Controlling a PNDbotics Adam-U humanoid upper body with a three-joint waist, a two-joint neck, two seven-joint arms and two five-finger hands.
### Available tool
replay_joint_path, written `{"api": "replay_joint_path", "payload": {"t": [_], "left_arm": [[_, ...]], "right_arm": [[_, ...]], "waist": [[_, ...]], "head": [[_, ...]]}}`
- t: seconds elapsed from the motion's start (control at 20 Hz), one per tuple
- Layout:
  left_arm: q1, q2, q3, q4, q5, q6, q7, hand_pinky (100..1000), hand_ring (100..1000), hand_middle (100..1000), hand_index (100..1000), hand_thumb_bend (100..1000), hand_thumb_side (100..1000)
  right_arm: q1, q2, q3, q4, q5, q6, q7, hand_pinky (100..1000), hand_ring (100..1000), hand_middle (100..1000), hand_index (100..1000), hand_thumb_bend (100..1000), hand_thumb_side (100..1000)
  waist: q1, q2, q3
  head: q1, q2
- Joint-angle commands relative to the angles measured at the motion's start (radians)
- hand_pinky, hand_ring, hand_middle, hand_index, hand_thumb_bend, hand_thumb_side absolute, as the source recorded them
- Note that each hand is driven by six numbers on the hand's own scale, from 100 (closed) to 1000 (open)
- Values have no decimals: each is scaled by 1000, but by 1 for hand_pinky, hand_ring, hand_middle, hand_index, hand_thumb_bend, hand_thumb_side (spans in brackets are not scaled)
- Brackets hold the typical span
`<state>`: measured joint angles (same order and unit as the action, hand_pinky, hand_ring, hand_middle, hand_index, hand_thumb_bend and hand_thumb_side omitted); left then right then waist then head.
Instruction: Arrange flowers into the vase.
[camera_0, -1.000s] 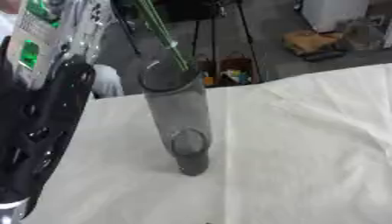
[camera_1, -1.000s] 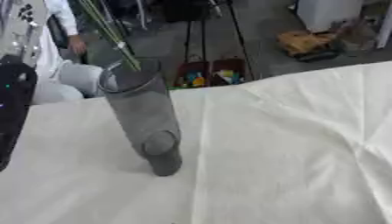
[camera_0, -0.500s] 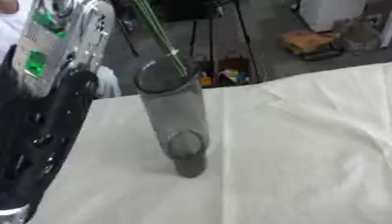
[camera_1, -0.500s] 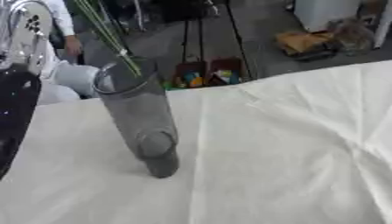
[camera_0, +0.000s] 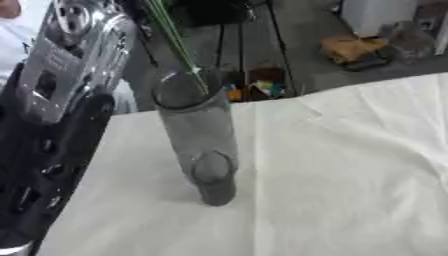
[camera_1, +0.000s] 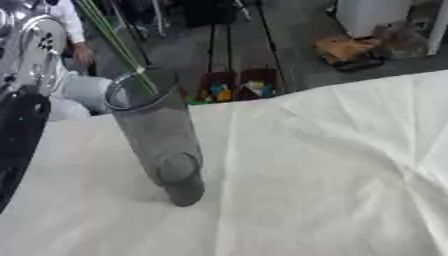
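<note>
Standing on the white-clothed counter (camera_1: 332, 165), a tall smoky-grey glass cylinder vase (camera_0: 199, 140) is receiving thin green flower stems (camera_1: 118, 42); no robot hand is showing, only an arm.

The robot's left arm (camera_0: 52, 150) fills the views' left side: a long matte-black shell with small recessed holes. Above it sits a rounded silver joint housing (camera_0: 74, 60) bearing a dark rectangular marking and a round cap at its top.
</note>
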<state>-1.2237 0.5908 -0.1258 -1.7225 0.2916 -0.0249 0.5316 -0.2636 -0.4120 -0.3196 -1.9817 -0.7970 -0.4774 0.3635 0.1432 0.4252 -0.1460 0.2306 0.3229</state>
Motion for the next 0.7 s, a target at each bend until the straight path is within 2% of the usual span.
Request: {"api": "replay_joint_path", "payload": {"t": [0.05,0.65,0.7], "left_arm": [[-14,36,4,-13,-10,-18,-3,100,100,100,100,100,852],[-1,35,-2,-4,-20,-52,-14,100,100,100,100,100,851],[0,35,-3,-4,-22,-54,-16,100,100,100,100,100,807]], "right_arm": [[-8,-11,-7,-18,4,-1,4,604,730,628,738,100,1000],[-12,-6,-9,-18,7,1,11,604,729,627,739,100,1000],[-12,-5,-9,-18,7,2,11,604,729,626,740,100,1000]], "waist": [[-6,-18,-2],[-4,-5,-12],[-4,-5,-12]], "head": [[1,-17],[5,-34],[6,-35]]}}
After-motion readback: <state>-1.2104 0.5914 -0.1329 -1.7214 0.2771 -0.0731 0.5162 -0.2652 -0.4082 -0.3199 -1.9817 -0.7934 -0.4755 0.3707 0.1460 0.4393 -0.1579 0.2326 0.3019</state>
